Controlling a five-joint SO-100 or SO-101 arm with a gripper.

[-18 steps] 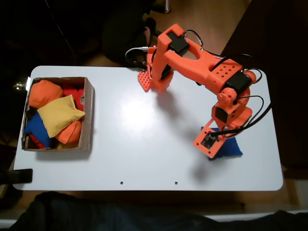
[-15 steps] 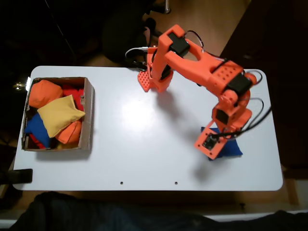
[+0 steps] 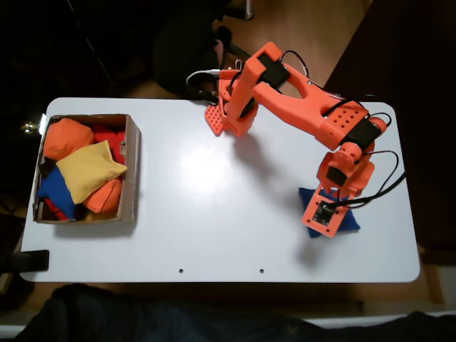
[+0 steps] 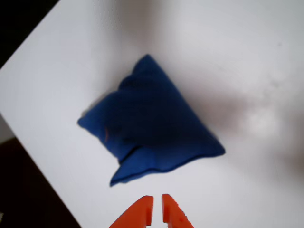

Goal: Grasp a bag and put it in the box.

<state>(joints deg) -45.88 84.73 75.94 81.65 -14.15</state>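
Orange gripper (image 4: 157, 209), fingertips nearly together and empty, hangs just short of the blue bag (image 4: 149, 123).

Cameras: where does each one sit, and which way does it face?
Fixed view: above the white table, looking down; whole orange arm in view, box at left, blue bag under the wrist at right.
Wrist view: on the arm, looking down at the blue bag; hand tips enter from the bottom edge, nearly together.
Shared: the bag and the tabletop.
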